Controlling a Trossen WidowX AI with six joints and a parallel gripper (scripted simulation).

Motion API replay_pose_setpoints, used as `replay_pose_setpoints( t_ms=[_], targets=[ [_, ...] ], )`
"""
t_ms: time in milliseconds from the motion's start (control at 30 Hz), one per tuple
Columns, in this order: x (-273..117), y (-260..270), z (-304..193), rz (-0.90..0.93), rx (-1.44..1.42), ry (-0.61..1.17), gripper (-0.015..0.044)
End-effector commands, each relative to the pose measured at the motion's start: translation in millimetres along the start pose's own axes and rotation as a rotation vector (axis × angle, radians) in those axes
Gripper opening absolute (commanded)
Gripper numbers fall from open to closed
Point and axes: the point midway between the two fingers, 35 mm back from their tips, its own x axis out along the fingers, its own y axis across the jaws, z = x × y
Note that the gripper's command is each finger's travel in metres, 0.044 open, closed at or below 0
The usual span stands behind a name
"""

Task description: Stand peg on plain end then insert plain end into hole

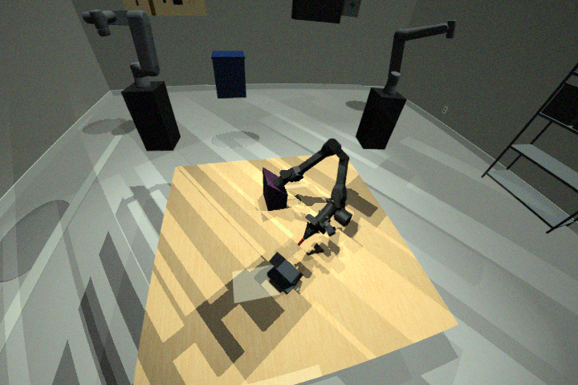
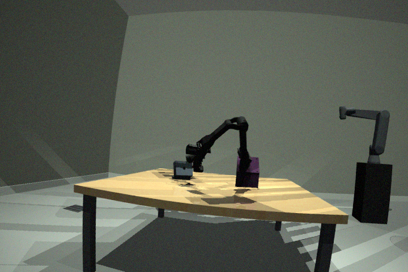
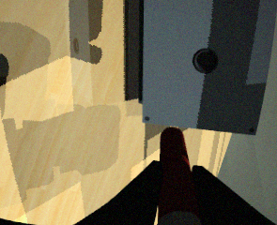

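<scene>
We see a blue bin [image 1: 229, 76] at eleven o'clock and a rack [image 1: 529, 121] at two o'clock.
</scene>
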Motion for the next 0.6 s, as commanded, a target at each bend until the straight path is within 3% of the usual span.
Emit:
replay_pose_setpoints(
  t_ms=[0, 567],
  targets=[
    [-1, -2, 6, -0.035, -0.018, -0.021, 0.0],
    [13, -5, 18, -0.088, -0.048, -0.053, 0.0]
  ],
)
